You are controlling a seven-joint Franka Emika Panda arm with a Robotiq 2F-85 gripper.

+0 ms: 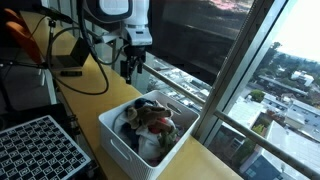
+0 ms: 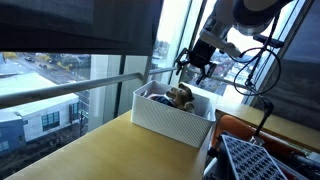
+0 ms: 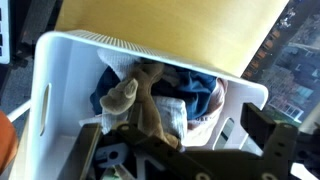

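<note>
A white plastic bin (image 1: 120, 138) stands on the wooden table near the window; it also shows in the other exterior view (image 2: 170, 120) and in the wrist view (image 3: 60, 60). It holds a brown plush toy (image 3: 140, 100), blue cloth (image 3: 195, 90) and white cloth (image 3: 175, 112). My gripper (image 1: 129, 72) hangs open and empty just above the bin's end nearest the arm, also seen in an exterior view (image 2: 193, 72). In the wrist view its fingers (image 3: 185, 150) straddle the pile without touching it.
A black-and-white marker board (image 1: 35, 150) lies beside the bin, also seen in an exterior view (image 2: 265, 160). A black cable hangs from the arm, and an open laptop lies on the table behind it. A window rail (image 2: 60, 92) and glass run along the table edge.
</note>
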